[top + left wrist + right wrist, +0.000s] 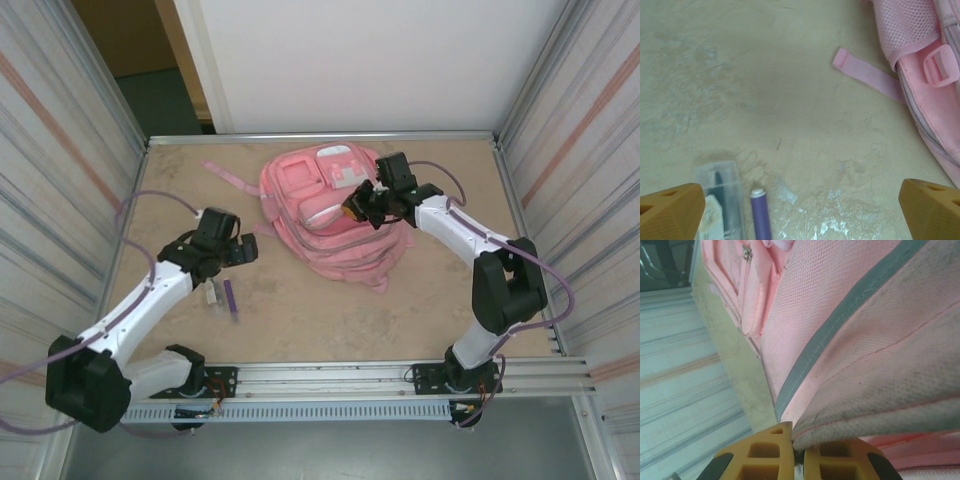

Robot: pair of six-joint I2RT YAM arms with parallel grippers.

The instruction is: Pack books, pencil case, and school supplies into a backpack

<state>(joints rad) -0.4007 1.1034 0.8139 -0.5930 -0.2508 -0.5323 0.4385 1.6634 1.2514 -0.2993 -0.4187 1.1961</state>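
We have the right claw point(798, 452) clamped on a fabric edge of the backpack point(320, 215) on the desk point(300, 320) and the left claw point(801, 210) wide open above the purple pen point(760, 217), so we should centre, descend squarely, then close.

Counted it up: there was one pink backpack point(325, 215), one purple pen point(760, 216), one small clear plastic case point(724, 197), plus two grippers total, the left gripper point(800, 210) and the right gripper point(797, 452).

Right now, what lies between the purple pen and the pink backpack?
Just bare tabletop, as the left wrist view shows; the purple pen and the backpack lie well apart.
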